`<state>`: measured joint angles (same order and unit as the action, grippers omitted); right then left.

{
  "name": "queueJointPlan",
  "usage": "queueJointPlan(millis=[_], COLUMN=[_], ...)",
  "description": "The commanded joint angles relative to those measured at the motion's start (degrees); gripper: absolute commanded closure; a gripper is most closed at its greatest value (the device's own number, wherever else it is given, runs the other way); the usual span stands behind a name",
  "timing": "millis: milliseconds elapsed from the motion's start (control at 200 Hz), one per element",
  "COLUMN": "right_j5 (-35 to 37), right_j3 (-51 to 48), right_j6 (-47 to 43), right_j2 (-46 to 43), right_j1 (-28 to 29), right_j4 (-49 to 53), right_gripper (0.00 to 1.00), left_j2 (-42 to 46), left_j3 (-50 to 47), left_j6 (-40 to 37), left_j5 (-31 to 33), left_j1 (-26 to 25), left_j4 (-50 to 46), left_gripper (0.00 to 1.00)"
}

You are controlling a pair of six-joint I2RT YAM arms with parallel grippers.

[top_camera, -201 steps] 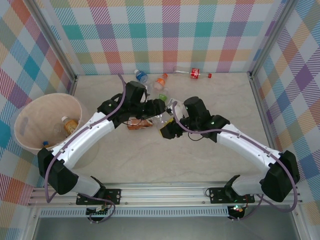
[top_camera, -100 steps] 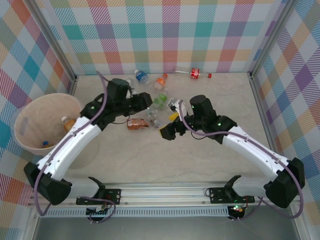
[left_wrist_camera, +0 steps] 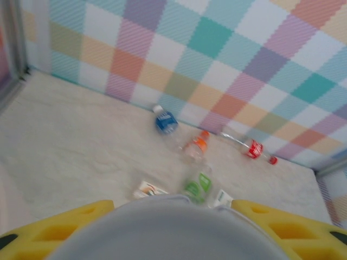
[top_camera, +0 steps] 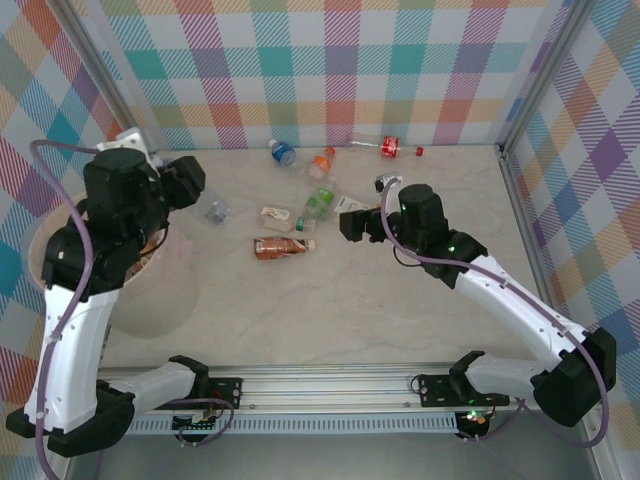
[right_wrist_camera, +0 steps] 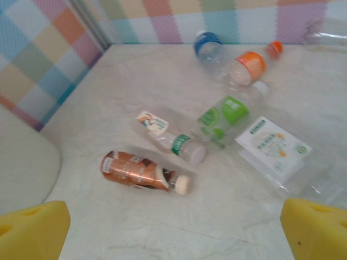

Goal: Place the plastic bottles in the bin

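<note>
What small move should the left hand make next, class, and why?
Probably swing the left hand a little to its left, over the open top of the bin, before letting go. It looks shut on a clear bottle, and from above that bottle seems to hang just outside the bin's rim, so dropping it now would likely miss.

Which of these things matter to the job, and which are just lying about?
Job: bin; clear bottle in left fingers; copper bottle; green bottle; white-label bottle; orange bottle; blue bottle; red bottle.
Just there: checked walls; metal rail.
</note>
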<state>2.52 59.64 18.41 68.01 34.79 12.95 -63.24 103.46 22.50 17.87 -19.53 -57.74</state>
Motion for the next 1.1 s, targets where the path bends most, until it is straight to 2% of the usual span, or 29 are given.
queueJointPlan(millis=[0,170,250,440,540,645,760,930,1095], right_j5=[2.3,1.9,1.8,1.4,1.7,2.0,1.8,1.1,1.0], right_j3=[-1.0,-1.1,-1.2,-1.6,-1.7,-2.2,-2.1,-1.9,-2.0], right_j6=[4.8,5.9,6.2,5.8,5.2,4.8,4.7,4.7,4.9], right_j2=[0.6,0.6,0.5,0.0,-0.5,-0.8,-0.6,-0.4,-0.3], right_j1=[-1.5,-3.0,-3.5,-4.2,-4.3,-4.6,-4.8,-4.8,-4.9], right_j4=[0.0,-0.2,0.0,0.7,1.5,1.6,1.6,1.5,1.6], right_gripper=[0.00,0.00,0.00,0.00,0.00,0.00,0.00,0.00,0.00], left_j2=[-0.2,-0.3,-0.7,-3.3,-3.7,-4.3,-5.9,-8.5,-9.1], left_j3=[3.2,4.9,4.5,4.1,1.7,-1.7,-4.4,-5.9,-9.3], left_j6=[-5.7,-8.4,-9.2,-10.4,-10.2,-10.0,-9.6,-8.7,-6.3], left_j5=[7.0,9.6,8.7,-3.2,-11.6,-18.0,-26.9,-28.8,-31.6], left_j1=[1.7,7.9,13.2,29.4,38.9,45.1,49.1,50.4,50.4], left_j4=[-4.9,-6.2,-6.4,-8.6,-8.7,-7.3,-5.7,-5.5,-3.2], left_gripper=[0.44,0.46,0.47,0.48,0.49,0.49,0.47,0.43,0.26])
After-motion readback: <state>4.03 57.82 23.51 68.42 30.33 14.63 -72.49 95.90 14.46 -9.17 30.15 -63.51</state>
